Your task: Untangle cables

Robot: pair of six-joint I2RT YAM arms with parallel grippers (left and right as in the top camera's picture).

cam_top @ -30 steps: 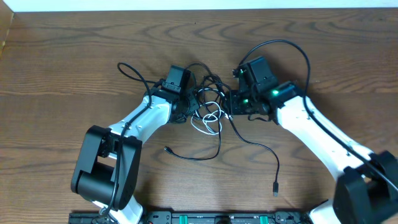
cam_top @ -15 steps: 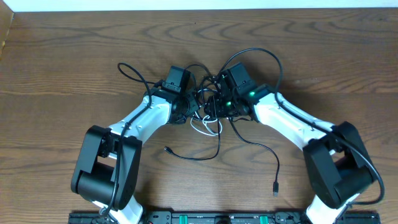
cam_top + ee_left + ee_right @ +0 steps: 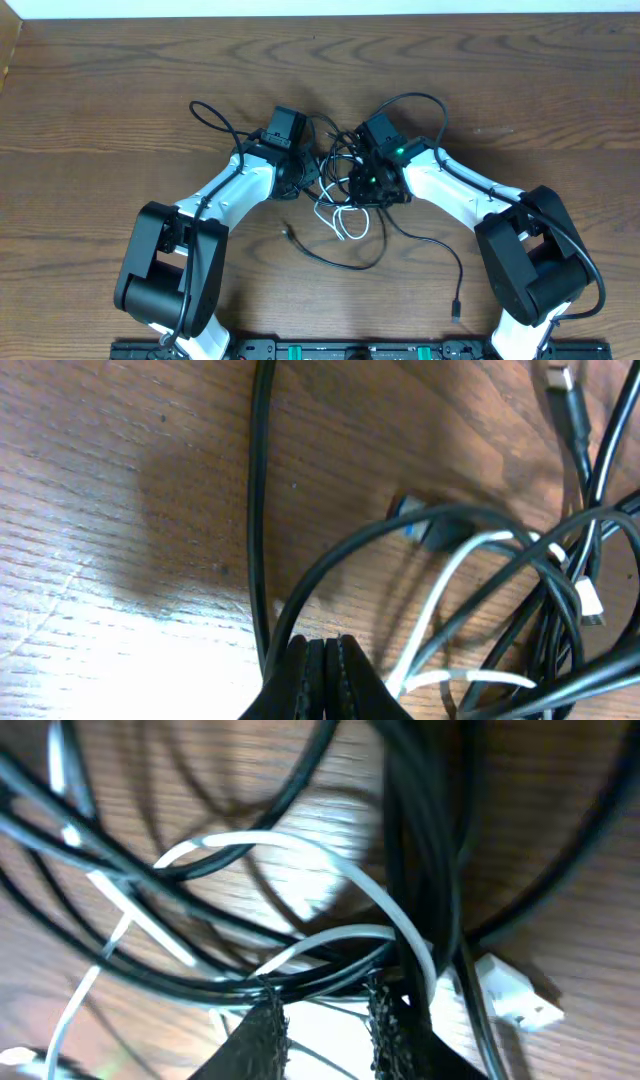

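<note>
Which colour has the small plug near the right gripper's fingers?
The small plug is white, lying on the wooden table. The right wrist view shows it best.

A knot of thin black and white cables (image 3: 345, 190) lies on the brown wooden table (image 3: 100, 90) between two white-and-black arms.

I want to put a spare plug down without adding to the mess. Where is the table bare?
Bare wood runs along the far edge of the table and down both outer sides. Crowded: the cables between the left gripper and right gripper.
</note>
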